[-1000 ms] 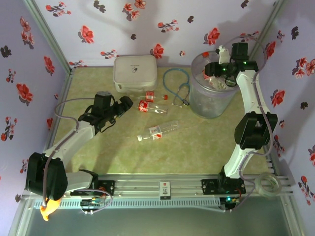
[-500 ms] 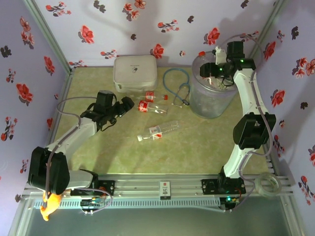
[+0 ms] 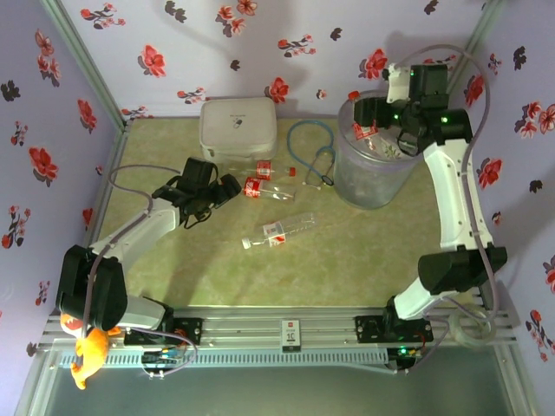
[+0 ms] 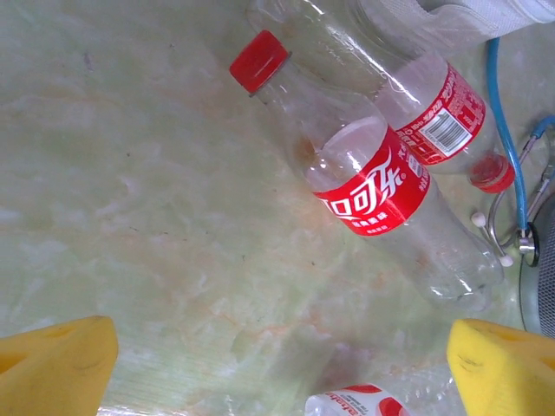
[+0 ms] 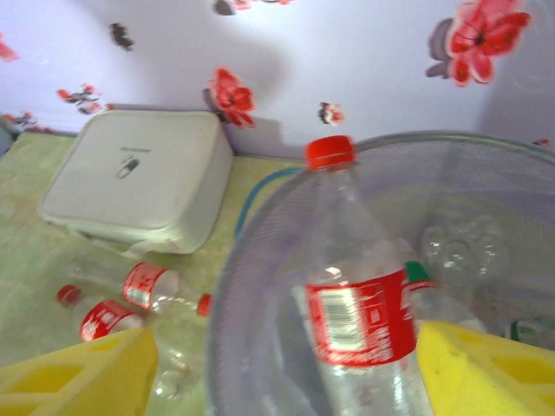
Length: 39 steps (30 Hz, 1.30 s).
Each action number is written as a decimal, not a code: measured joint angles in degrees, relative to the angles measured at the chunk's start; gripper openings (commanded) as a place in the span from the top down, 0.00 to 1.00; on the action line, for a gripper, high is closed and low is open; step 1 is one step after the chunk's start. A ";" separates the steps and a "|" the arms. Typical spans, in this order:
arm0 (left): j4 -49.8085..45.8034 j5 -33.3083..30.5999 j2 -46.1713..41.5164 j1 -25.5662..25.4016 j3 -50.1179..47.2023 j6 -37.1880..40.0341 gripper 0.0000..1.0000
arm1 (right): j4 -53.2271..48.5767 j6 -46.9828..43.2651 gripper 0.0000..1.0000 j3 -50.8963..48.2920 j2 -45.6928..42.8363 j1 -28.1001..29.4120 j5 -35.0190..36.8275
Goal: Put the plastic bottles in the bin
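**A:** What has just changed?

**B:** The right gripper (image 5: pixel 282 360), closed over the bin (image 5: pixel 251 260) a second ago, has lifted, and its yellow foam pads (image 5: pixel 78 373) now stand apart. A red-capped bottle (image 5: pixel 355 303) stands upright between them inside the bin. It seems to touch neither pad, so I judge it released.

**A:** And the left side?

**B:** The left gripper (image 4: pixel 282 368) has edged closer to two bottles (image 4: pixel 368 178) lying side by side near the white case (image 3: pixel 238 128). Its pads are spread wide and hold nothing. A third bottle (image 3: pixel 282 230) lies alone mid-table.

**A:** What are the materials like?

**B:** The bottles are thin, clear, glossy plastic with red labels. The bin is a smooth, translucent grey cylinder. The table (image 3: pixel 347 260) is a matte, pale green marbled surface.
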 measured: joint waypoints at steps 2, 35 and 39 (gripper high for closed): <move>-0.02 -0.22 0.00 -0.07 0.00 -0.02 0.04 | -0.07 -1.66 0.23 -2.10 -2.29 2.71 0.26; -0.55 0.52 -11.82 4.31 -6.75 1.55 0.08 | -9.25 -54.12 0.01 -17.92 23.26 33.40 1.46; -0.28 0.59 -11.58 4.66 -7.37 1.55 0.08 | -6.51 -54.07 0.01 -18.86 24.50 33.94 1.66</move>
